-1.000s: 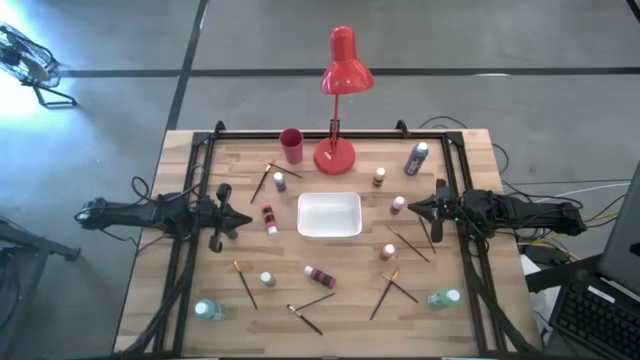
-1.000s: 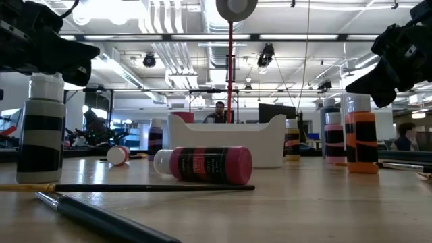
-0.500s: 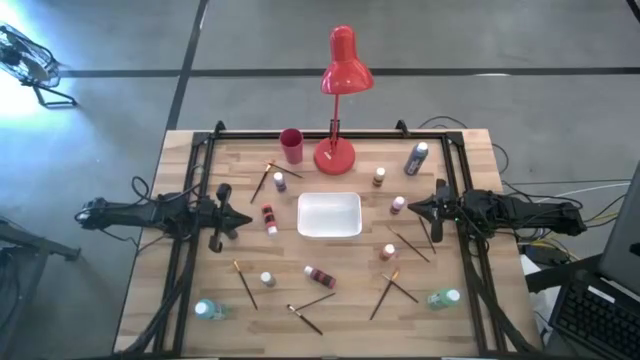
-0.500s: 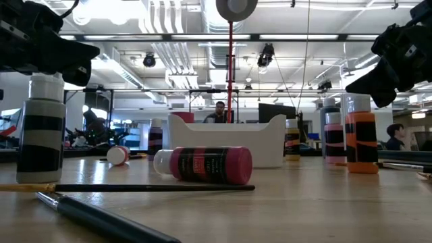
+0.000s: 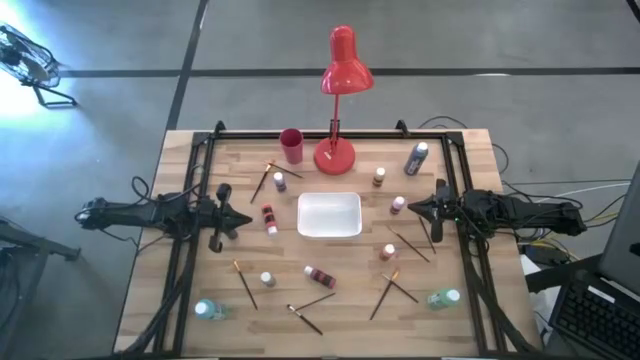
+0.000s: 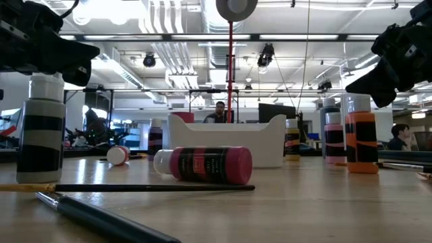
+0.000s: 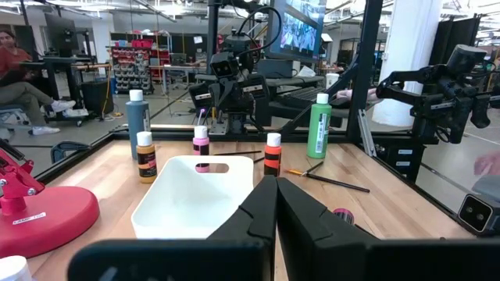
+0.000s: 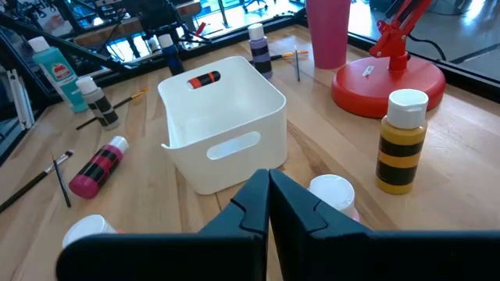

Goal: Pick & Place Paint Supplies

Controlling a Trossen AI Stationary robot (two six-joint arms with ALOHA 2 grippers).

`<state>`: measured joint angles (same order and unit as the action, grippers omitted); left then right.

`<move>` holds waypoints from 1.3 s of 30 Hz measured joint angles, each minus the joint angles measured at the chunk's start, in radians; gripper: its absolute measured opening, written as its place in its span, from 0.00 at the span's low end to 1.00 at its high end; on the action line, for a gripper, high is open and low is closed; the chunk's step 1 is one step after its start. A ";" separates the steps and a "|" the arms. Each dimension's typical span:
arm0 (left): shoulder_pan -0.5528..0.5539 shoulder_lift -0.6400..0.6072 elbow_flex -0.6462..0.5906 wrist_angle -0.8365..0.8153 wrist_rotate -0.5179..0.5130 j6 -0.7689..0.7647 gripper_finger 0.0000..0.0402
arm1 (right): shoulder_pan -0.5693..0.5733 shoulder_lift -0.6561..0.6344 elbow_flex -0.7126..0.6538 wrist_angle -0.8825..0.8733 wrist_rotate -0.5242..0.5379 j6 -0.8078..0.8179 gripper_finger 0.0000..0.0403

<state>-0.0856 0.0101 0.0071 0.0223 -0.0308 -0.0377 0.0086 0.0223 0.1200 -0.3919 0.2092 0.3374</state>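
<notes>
I have both arms parked level over the table, facing each other across the white tray [image 5: 329, 215]. The left gripper [image 5: 246, 220] sits at the left edge of the work area, its fingers pressed together with nothing between them, as the left wrist view confirms. The right gripper [image 5: 411, 208] sits at the right edge, fingers likewise closed and empty.

The paint supplies lie scattered around the tray, none inside it:
- Left of the tray: a red bottle [image 5: 268, 217] lying down, with a purple bottle [image 5: 279, 181] and a brush [image 5: 259, 184] farther back.
- Near side: a dark red bottle [image 5: 320, 276] on its side, a small capped bottle [image 5: 267, 279], and brushes [image 5: 245, 284] to either side.
- Near corners: a teal bottle [image 5: 207, 310] on the left, another teal bottle [image 5: 441, 297] on the right.
- Right of the tray: a pink bottle [image 5: 398, 204] just beside the right gripper, an orange bottle [image 5: 388, 252], a brown bottle [image 5: 379, 177] and, at the far right, a blue bottle [image 5: 416, 158].

At the far edge stand the red lamp [image 5: 339, 100] and a red cup [image 5: 291, 146].
</notes>
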 joint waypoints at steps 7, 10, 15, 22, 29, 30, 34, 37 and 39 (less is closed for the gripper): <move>0.000 0.000 0.000 0.000 0.000 0.000 0.02 | 0.000 0.000 0.000 0.000 0.000 0.000 0.02; 0.000 0.000 0.000 0.000 0.000 0.000 0.02 | 0.000 0.000 0.000 0.000 0.000 0.000 0.02; 0.000 0.000 0.000 0.000 0.000 0.000 0.02 | 0.000 0.000 0.000 0.007 0.007 -0.035 0.02; 0.000 0.000 0.000 0.000 0.000 0.000 0.02 | 0.000 0.000 0.000 0.099 0.082 -0.429 0.02; 0.000 0.000 0.000 0.000 0.000 0.000 0.02 | 0.000 -0.001 -0.005 0.265 0.074 -0.419 0.02; 0.000 0.000 0.000 0.000 0.000 0.000 0.02 | 0.000 -0.001 -0.005 0.291 0.074 -0.361 0.02; 0.000 0.000 0.000 0.000 0.000 0.000 0.02 | 0.000 -0.001 -0.005 0.387 0.074 -0.175 0.02; 0.000 0.000 0.000 0.000 0.000 0.000 0.02 | 0.000 -0.001 -0.006 0.483 0.074 -0.157 0.02; 0.000 0.000 0.000 0.000 0.000 0.000 0.02 | 0.000 -0.001 -0.006 0.540 0.075 -0.161 0.02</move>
<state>-0.0856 0.0101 0.0071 0.0225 -0.0310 -0.0376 0.0086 0.0208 0.1139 0.1484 0.2843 0.1765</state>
